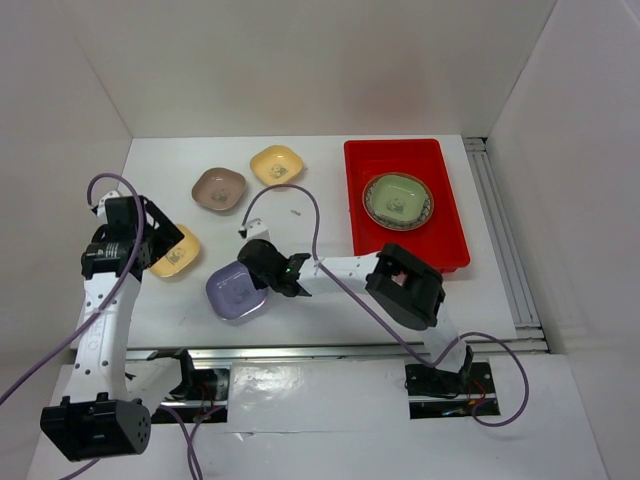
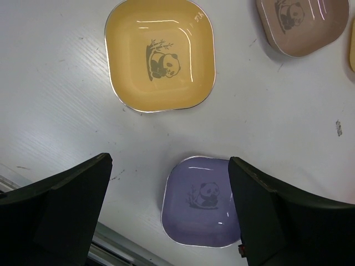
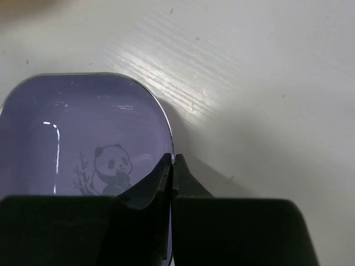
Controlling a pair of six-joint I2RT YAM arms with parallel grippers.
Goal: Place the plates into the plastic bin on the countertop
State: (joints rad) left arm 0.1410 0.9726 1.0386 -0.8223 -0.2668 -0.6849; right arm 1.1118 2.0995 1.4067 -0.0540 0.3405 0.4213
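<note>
My right gripper [image 1: 262,272] is shut on the right rim of a lavender dish [image 1: 235,292] with a panda motif, near the table's front edge. In the right wrist view the gripper [image 3: 173,162] pinches the dish [image 3: 83,127] by its rim. My left gripper [image 1: 165,240] is wide open and empty above a yellow dish [image 1: 177,256]. The left wrist view shows the open gripper [image 2: 169,160], the yellow dish [image 2: 160,54] and the lavender dish [image 2: 199,202]. The red bin [image 1: 440,215] at the right holds a round brown-rimmed plate [image 1: 398,200].
A brown-pink dish [image 1: 218,188] and a second yellow dish [image 1: 276,165] lie at the back of the white countertop [image 1: 320,215]. The brown-pink dish also shows in the left wrist view [image 2: 302,25]. White walls enclose the table; a metal rail [image 1: 505,240] runs along the right.
</note>
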